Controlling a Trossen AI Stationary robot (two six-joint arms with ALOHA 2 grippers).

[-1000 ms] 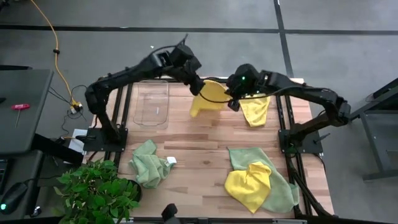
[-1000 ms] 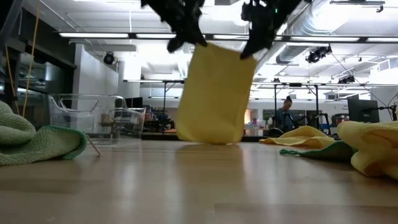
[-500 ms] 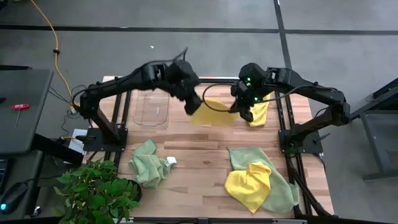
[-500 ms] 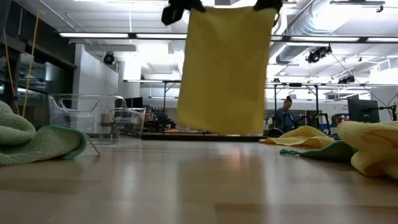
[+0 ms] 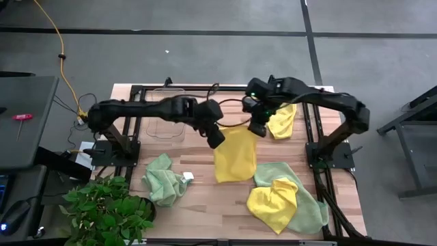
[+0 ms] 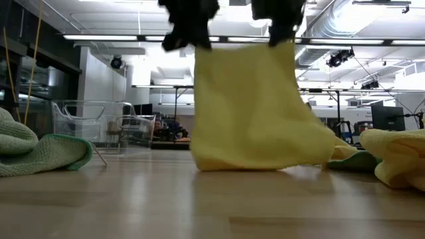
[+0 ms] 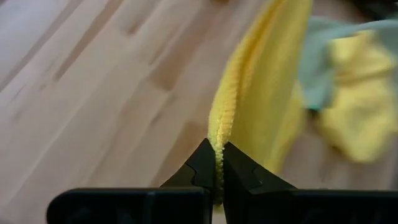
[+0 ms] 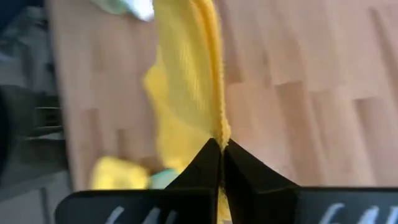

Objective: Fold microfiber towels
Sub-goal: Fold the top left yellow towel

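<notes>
Left end effector [image 5: 217, 139]: clenched on one upper corner of a yellow towel [image 5: 235, 154], above the middle of the tabletop [image 5: 205, 195]; its wrist view shows the towel's hem pinched between the two fingers [image 7: 205, 168].
Right end effector [image 5: 257, 128]: clenched on the towel's other upper corner, just beside the left one, toward the far edge.
Held towel: stretched between the two end effectors and draped toward the near edge; in the low view its lower edge rests on the wood.
Second yellow towel [image 5: 280, 120]: lying crumpled near the far right corner.
Third yellow towel [image 5: 272, 202]: bunched on top of a green towel [image 5: 307, 208] near the near right corner.
Other green towel [image 5: 164, 180]: crumpled near the near left corner, beside a leafy plant [image 5: 106, 212].
Clear bin [image 5: 164, 123]: on the far left part of the tabletop, partly under the left arm.
</notes>
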